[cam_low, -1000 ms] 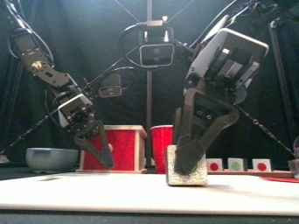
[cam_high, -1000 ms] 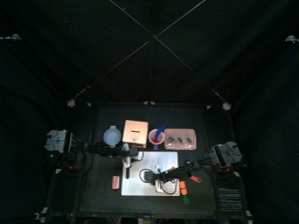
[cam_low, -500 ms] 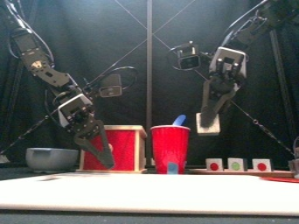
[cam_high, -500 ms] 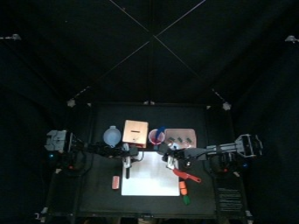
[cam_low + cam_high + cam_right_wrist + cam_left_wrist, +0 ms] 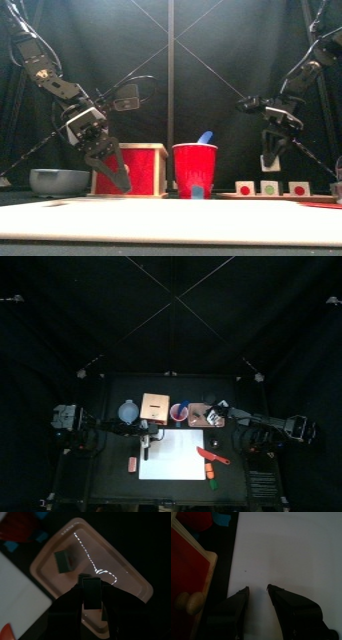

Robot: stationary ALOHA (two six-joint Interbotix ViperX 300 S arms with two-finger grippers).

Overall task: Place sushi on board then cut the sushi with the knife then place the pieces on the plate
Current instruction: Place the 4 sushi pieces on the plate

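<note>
Three dark sushi pieces already lie in the pink plate near the desk's back edge. The right hand hangs just above that plate, clamped on a fourth piece. This looks like the last step, plating the cut pieces. Next it probably needs to lower and release beside the other pieces. The left hand hovers empty, jaws apart, over the white board, beside the wooden box.

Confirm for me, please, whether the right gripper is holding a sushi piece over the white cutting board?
Not quite. The right gripper holds the sushi piece over the pink tray, not the white cutting board. The right wrist view shows it.
</note>
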